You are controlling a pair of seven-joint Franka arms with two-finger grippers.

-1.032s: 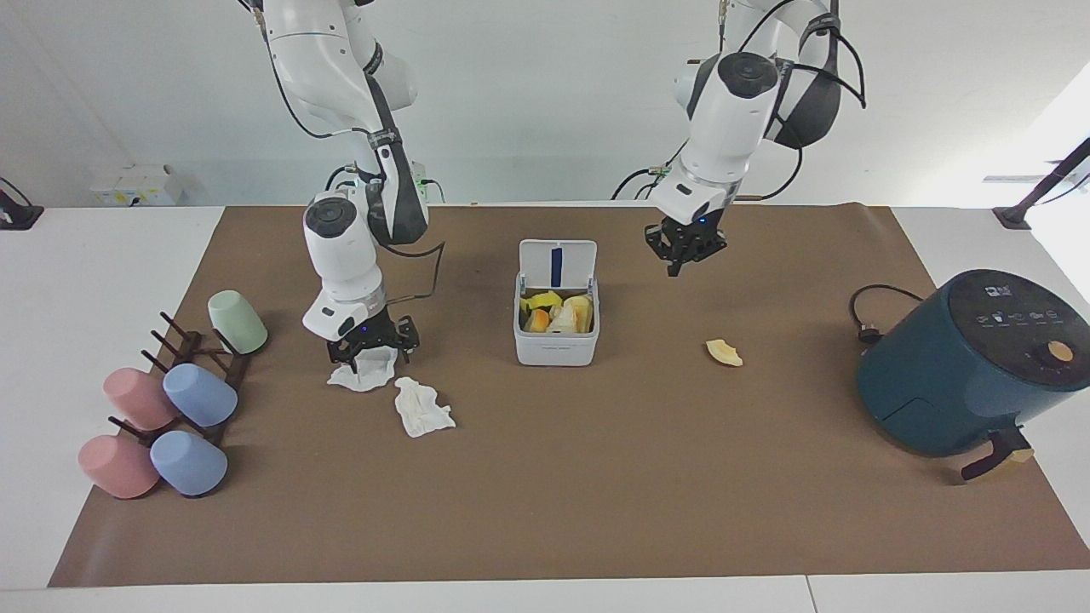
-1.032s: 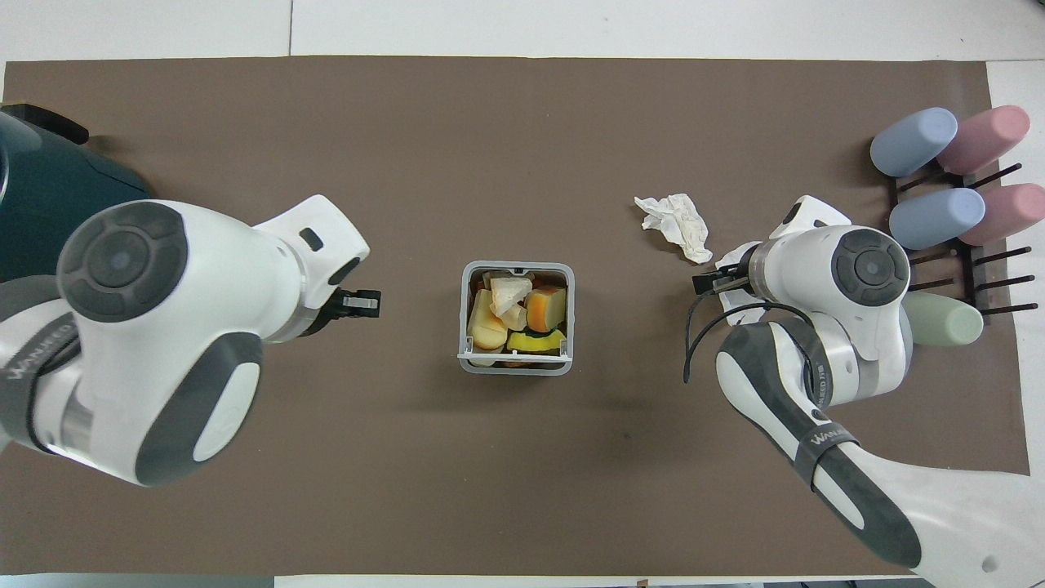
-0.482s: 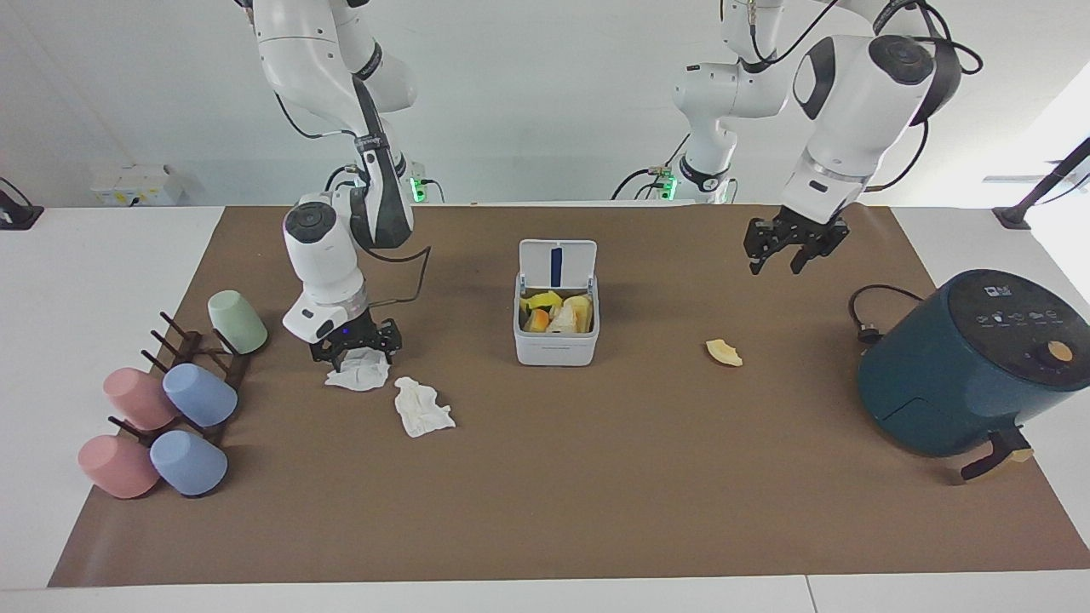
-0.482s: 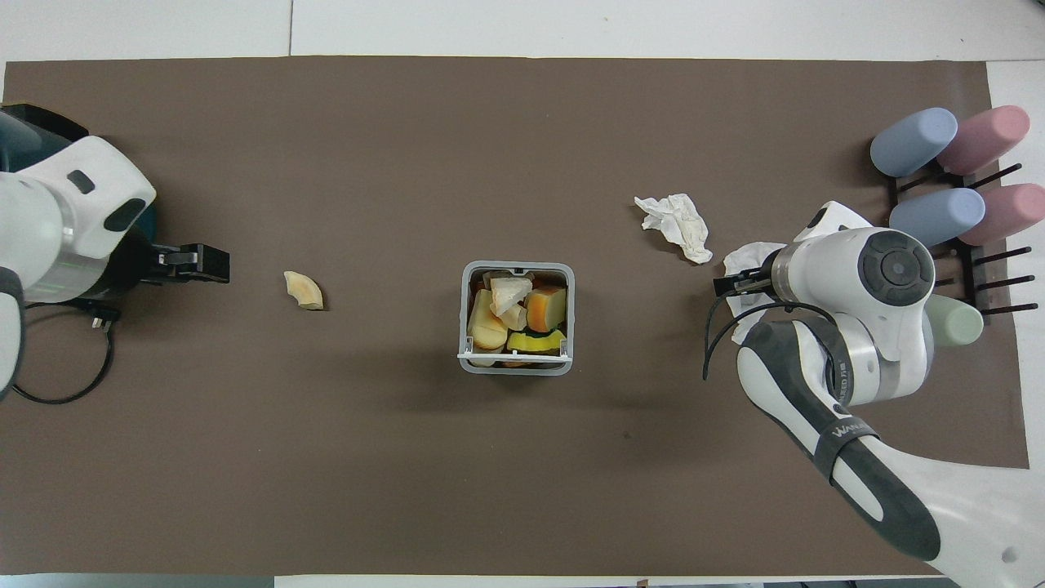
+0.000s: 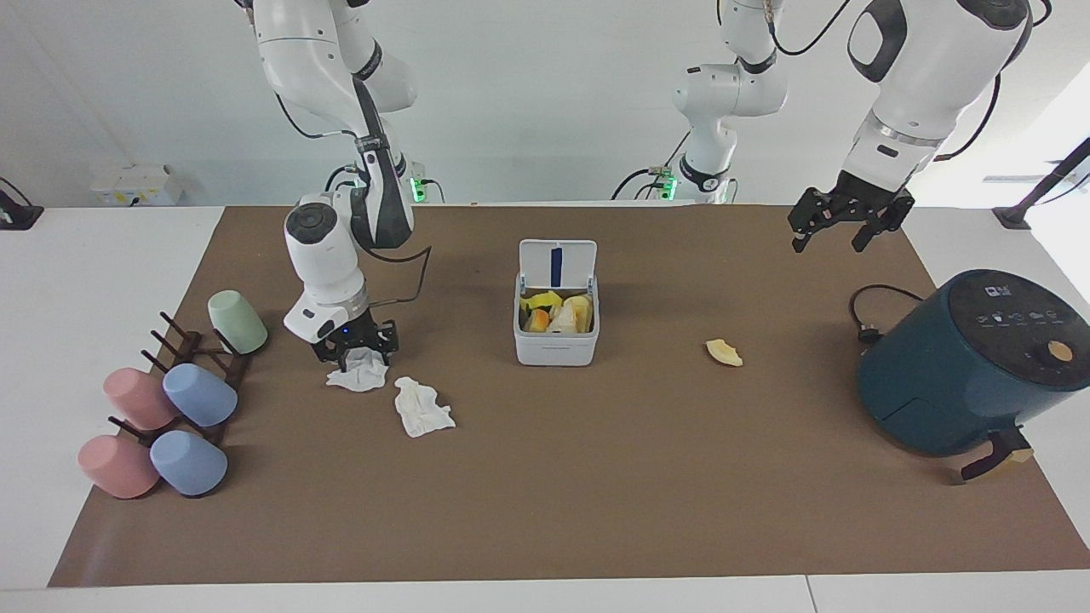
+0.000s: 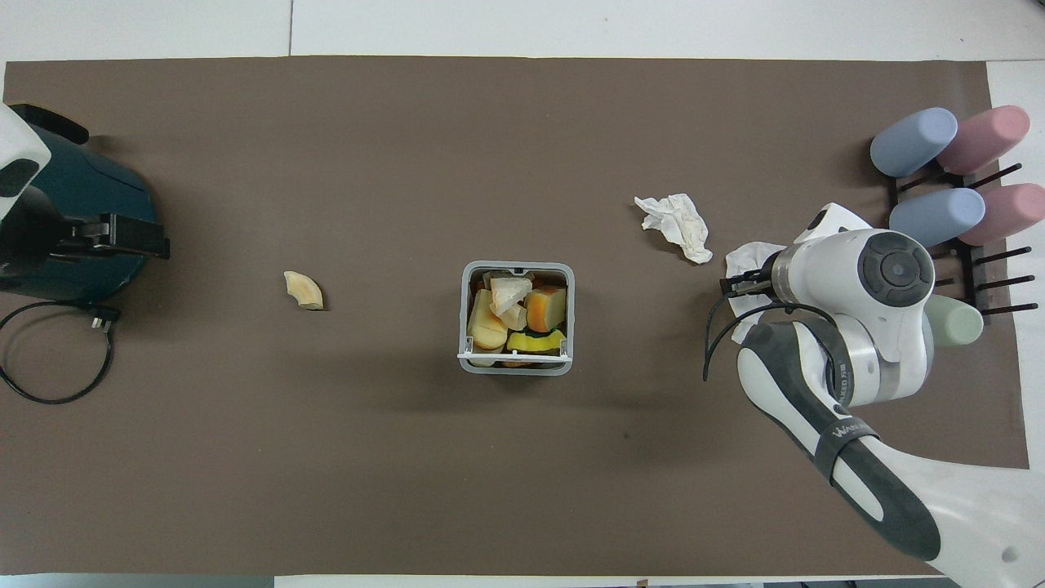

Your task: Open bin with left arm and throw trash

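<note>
The bin (image 5: 556,328) stands at the centre of the brown mat (image 5: 553,511) on the tabletop (image 5: 111,255). Its lid (image 5: 558,263) is raised upright on the side nearer the robots, blue strip showing. The box holds yellow, orange and pale food pieces.

Right gripper (image 5: 358,356): lowered onto a crumpled tissue (image 5: 362,375) lying toward the right arm's end of the mat. The fingers are still open, starting to close over the top of this tissue; the rest of the paper rests on the mat. In the overhead view the tissue (image 6: 747,261) sits at 3 o'clock from the bin.

A second tissue (image 5: 421,409) lies just beside the first, farther from the robots, at about 2 o'clock from the bin in the overhead view.

Left gripper (image 5: 839,223): raised in the air over the mat's edge at the left arm's end, fingers released and spread, holding nothing.

The food scrap (image 5: 724,352) lies on the mat at 9 o'clock from the bin in the overhead view, between the bin and the air fryer (image 5: 971,366).

A cup rack (image 5: 183,358) with pastel cups stands at the right arm's end.
</note>
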